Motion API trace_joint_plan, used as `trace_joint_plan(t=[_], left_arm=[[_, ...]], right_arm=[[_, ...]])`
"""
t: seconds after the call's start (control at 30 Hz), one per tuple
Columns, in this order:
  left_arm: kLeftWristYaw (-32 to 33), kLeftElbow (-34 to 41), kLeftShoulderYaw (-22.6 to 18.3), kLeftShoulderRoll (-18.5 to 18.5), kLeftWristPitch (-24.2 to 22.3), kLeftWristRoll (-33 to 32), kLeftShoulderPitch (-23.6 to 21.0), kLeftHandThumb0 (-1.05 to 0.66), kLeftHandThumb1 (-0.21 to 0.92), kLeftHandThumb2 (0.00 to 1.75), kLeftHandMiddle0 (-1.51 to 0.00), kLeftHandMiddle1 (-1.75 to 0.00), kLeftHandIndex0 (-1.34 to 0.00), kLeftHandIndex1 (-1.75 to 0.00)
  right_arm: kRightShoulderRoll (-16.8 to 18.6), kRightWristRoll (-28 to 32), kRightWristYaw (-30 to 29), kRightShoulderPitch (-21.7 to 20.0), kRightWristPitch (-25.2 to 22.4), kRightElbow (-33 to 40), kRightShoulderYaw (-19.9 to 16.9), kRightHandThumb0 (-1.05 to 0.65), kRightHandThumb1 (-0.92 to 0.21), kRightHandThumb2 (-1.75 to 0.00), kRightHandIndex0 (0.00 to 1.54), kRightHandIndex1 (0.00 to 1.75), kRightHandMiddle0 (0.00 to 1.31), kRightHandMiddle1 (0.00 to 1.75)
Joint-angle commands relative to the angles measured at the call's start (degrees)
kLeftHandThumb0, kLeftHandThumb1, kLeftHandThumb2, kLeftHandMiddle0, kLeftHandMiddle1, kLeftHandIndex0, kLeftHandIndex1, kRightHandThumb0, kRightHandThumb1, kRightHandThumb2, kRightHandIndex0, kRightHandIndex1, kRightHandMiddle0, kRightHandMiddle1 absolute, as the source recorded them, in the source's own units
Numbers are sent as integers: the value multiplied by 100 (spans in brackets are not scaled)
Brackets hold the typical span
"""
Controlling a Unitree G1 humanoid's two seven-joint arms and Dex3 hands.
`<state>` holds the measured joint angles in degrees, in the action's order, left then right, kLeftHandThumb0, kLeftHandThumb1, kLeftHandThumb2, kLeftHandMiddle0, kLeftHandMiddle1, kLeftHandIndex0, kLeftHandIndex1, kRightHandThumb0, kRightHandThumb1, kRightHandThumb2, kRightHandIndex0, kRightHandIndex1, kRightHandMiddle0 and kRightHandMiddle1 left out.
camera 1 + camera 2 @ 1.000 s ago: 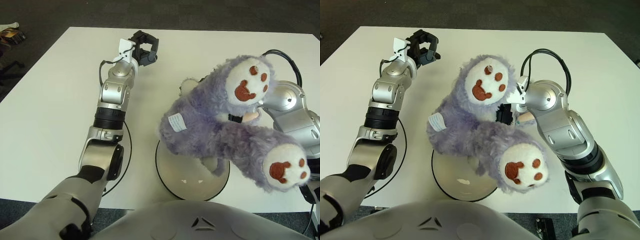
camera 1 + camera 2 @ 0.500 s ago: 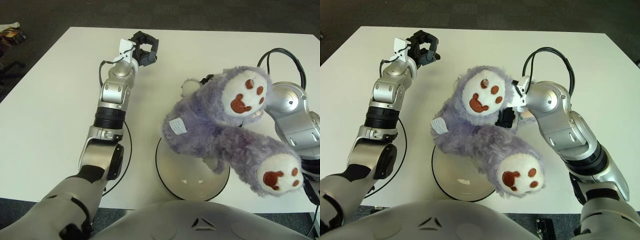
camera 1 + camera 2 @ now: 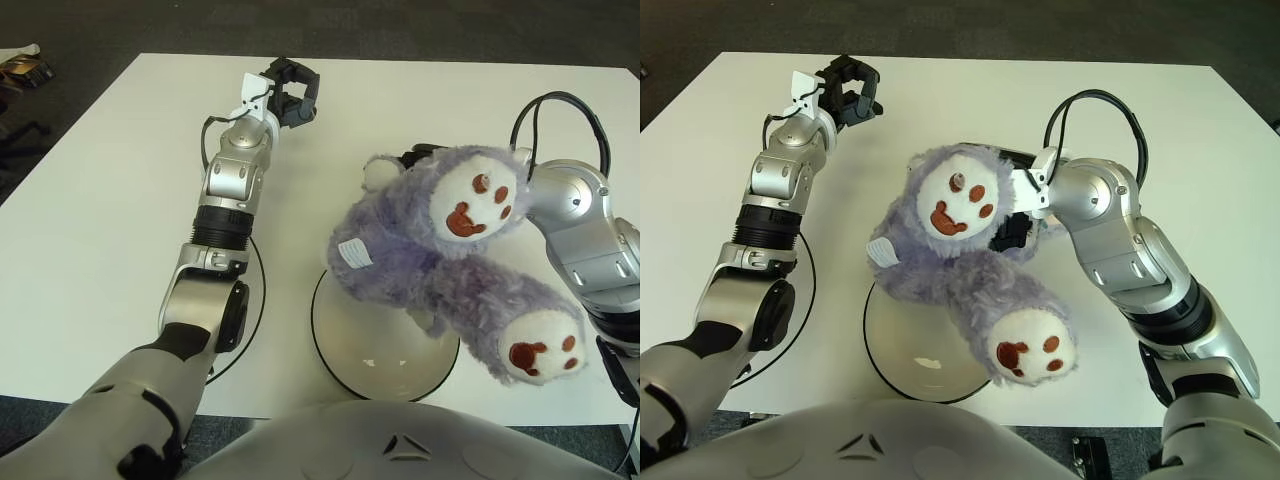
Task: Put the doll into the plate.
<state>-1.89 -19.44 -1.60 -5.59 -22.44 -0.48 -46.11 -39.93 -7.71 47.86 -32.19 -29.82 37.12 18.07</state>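
Observation:
A fluffy purple doll (image 3: 420, 250) with white feet and brown paw marks hangs over the white round plate (image 3: 370, 355), its feet turned up toward me. My right hand (image 3: 1015, 215) is shut on the doll, buried in the fur behind its upper foot, so the fingers are mostly hidden. A white label (image 3: 352, 252) shows on the doll's left side. The doll covers the far and right part of the plate. My left hand (image 3: 288, 100) is stretched out far left of the doll, fingers curled, holding nothing.
The white table (image 3: 100, 220) runs wide to the left and behind. A black cable (image 3: 550, 110) loops above my right forearm (image 3: 1140, 270). Another black cable (image 3: 250, 310) curves beside my left arm. Dark floor lies beyond the table's far edge.
The doll has barely moved, with my right hand still holding it. My left hand has shifted slightly farther away.

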Motion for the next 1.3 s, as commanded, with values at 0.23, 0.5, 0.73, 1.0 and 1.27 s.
trace_joint_plan(t=[0.23,0.5,0.73,1.0,1.27], left_arm=[[101,-560,-28,60,324,28,-433,0,65,82,-42,-147,-32,-175],[104,-613,69,69,236,106,-555,0,72,73,-37,-146,-31,-175],[123,-744,146,75,239,211,-679,0,79,63,-32,-144,-30,-175],[106,-858,178,96,263,204,-757,0,78,73,-21,-168,-21,-174],[141,-885,180,126,145,213,-816,0,77,76,-20,-172,-20,-174]], right_arm=[[-121,8,45,-5,239,-58,-241,-1,-17,-142,72,175,60,153],[21,199,36,-181,493,-102,-331,-1,-29,-130,65,175,50,156],[214,396,-161,78,867,-48,-562,-1,-38,-118,58,175,47,152],[95,407,-171,268,1119,21,-792,0,-64,-83,33,175,42,148],[81,409,-164,282,1181,11,-803,0,-76,-65,26,175,39,143]])
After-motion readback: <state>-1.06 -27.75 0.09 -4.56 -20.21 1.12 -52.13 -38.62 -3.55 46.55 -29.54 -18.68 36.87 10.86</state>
